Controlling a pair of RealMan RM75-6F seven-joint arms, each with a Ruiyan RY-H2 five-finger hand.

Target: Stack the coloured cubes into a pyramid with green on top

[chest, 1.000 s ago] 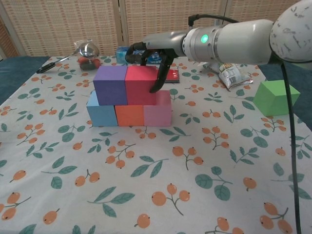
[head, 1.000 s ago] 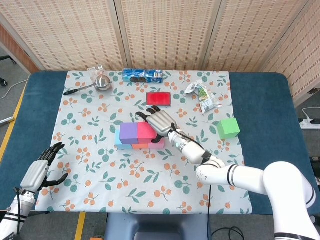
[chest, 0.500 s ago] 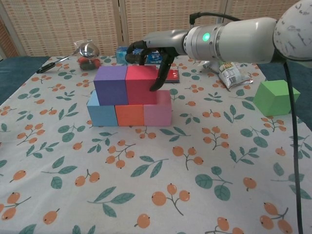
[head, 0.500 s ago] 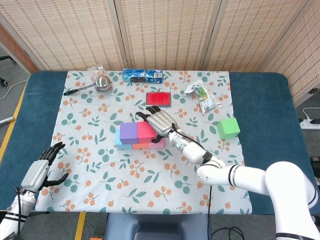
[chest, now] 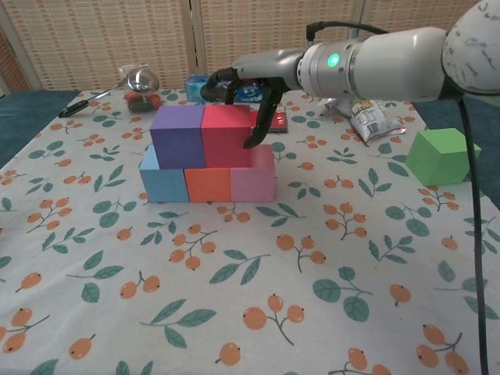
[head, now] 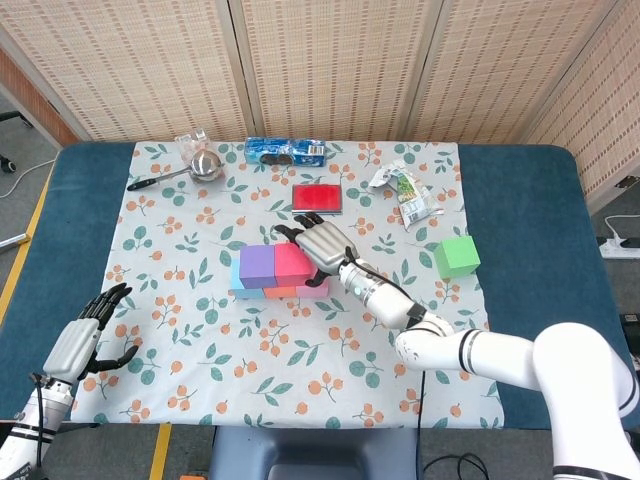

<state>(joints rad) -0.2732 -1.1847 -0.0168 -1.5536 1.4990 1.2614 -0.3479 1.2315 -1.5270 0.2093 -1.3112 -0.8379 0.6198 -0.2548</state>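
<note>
Cubes stand in two tiers on our bench (head: 520, 200), on its white cloth printed with orange berries (head: 200, 330). The lower row runs light blue cube (chest: 162, 180), orange cube (chest: 207, 184), pink cube (chest: 252, 178), touching side by side. On them sit the purple cube (chest: 178, 136) and the red cube (chest: 226, 136), also touching. Our right hand (head: 322, 243) arches over the red cube's right end, its dark fingertips (chest: 254, 141) down by the cube's right face; we cannot tell whether they touch it or grip it. The green cube (head: 457, 256) sits well apart to the right, near the cloth's edge. Our left hand (head: 88, 340) rests at the near left corner of the bench, released, fingers spread, holding nothing.
</note>
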